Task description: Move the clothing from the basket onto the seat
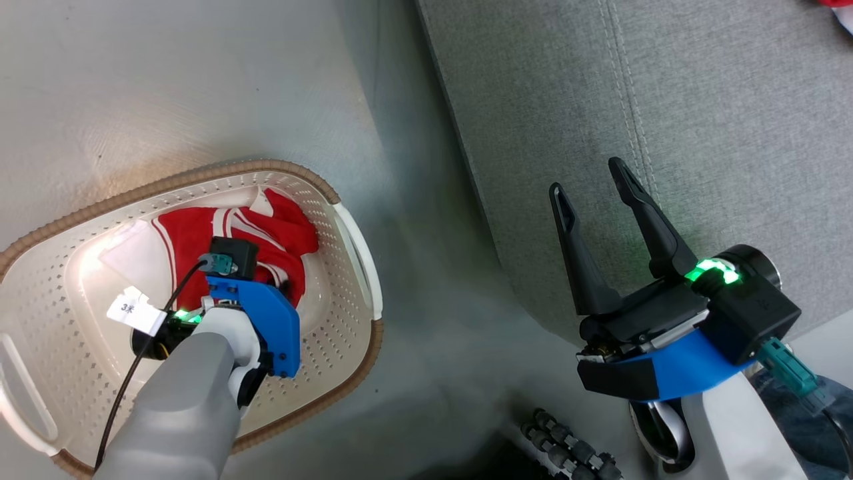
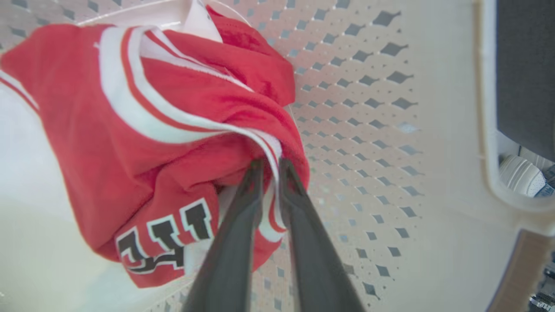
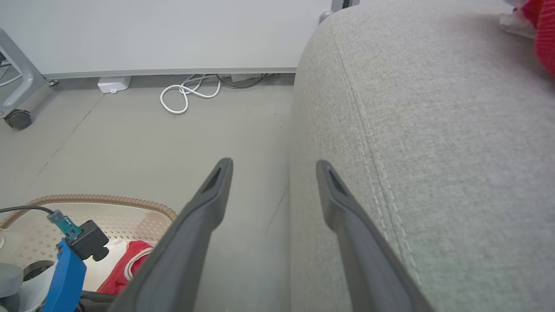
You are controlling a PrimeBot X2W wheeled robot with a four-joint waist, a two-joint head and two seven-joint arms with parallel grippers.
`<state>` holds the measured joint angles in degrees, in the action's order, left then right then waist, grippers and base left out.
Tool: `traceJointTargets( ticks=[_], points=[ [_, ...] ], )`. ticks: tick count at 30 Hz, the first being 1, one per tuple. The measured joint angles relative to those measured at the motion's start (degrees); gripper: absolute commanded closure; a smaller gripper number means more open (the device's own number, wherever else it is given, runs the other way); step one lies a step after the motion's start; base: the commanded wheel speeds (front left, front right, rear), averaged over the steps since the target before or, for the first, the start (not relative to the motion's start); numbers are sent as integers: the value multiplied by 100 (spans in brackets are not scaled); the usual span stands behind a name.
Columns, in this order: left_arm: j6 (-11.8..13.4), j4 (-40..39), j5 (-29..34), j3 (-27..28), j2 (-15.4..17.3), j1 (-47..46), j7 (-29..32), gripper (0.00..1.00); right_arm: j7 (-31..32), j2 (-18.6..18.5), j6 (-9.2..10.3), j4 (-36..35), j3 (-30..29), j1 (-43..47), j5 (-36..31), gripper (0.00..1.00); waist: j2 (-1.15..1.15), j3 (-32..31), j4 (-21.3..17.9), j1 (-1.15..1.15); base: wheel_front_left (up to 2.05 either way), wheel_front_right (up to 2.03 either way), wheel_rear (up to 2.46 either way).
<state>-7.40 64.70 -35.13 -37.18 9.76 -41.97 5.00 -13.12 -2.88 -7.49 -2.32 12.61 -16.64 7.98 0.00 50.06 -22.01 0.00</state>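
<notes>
Red and white clothing (image 1: 266, 230) lies crumpled in the cream perforated basket (image 1: 330, 313) on the floor at the left. My left wrist (image 1: 256, 313) reaches down into the basket over it. In the left wrist view my left gripper (image 2: 271, 164) is shut on a striped fold of the clothing (image 2: 173, 108), close to the basket wall (image 2: 368, 130). My right gripper (image 1: 586, 177) hangs open and holds nothing, over the front edge of the grey seat (image 1: 700, 100). The right wrist view has the right gripper (image 3: 274, 164) between floor and seat (image 3: 433, 130), with the basket (image 3: 99, 200) at lower left.
Another red and white garment (image 3: 544, 39) lies on the seat's far corner. Bare grey floor separates basket and seat. A white cable (image 3: 186, 91) coils by the wall, and a wheeled frame leg (image 3: 17, 119) stands at the left. A dark roller wheel of my base shows at the bottom of the head view.
</notes>
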Motion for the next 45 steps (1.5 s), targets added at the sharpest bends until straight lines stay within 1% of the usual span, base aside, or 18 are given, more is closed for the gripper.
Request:
traceJointTargets(
  ticks=[5, 11, 19, 23, 27, 32, 37, 39, 42, 43, 45],
  points=[
    [-1, 164, -60, -83, -160, -98, -51, 100, 80, -1, 0, -123, -44, 66, -38, 0, 0, 21, 40, 0, 1, 1, 1],
    [-1, 323, -121, -130, -204, -175, -147, 100, 97, -1, 0, -153, 1, 54, -38, 0, 0, 20, 53, 0, 0, 0, 0],
    [-2, 443, -308, -197, -226, -191, -528, 100, 70, -1, 0, -5, 225, -197, 14, 0, 0, -87, 20, 0, 0, 0, 0],
    [-2, 513, -332, -254, -298, -93, -832, 100, 23, -1, 0, 189, 291, -338, 12, 0, 0, -415, 145, 0, 0, 0, 0],
    [-2, 584, -363, -334, -486, 119, -1240, 100, 15, -2, 0, 364, 279, -377, -81, 0, 0, -834, 392, 0, 0, 0, 0],
    [-2, 567, -386, -483, -644, 464, -1764, 100, 82, -2, 0, 533, 285, -410, -197, 0, 0, -1398, 728, -1, 0, 0, 0],
    [-2, 19, -512, -626, -675, 945, -1986, 100, 204, 1, 0, 603, 235, -366, -304, 0, 0, -1992, 1054, -1, 0, 0, 0],
    [-2, -500, -388, -503, -684, 1109, -1994, 100, 259, 2, 0, 612, 176, -282, -358, 0, 1, -2224, 1186, -1, 0, 0, 0],
    [-2, -1257, 78, -105, -699, 1475, -2001, 100, 360, 1, 0, 603, 104, -175, -413, 0, 0, -2554, 1374, -1, 0, 0, 0],
    [-2, -1363, 109, -27, -670, 1536, -1992, 100, 381, 1, 0, 626, 77, -116, -438, 0, 0, -2698, 1464, 0, 0, 0, 0],
    [-3, -1611, -56, -18, -510, 1403, -2001, 100, 464, 9, 0, 630, 65, 12, -447, 0, 1, -2968, 1579, -3, 0, 0, 0]
  ],
)
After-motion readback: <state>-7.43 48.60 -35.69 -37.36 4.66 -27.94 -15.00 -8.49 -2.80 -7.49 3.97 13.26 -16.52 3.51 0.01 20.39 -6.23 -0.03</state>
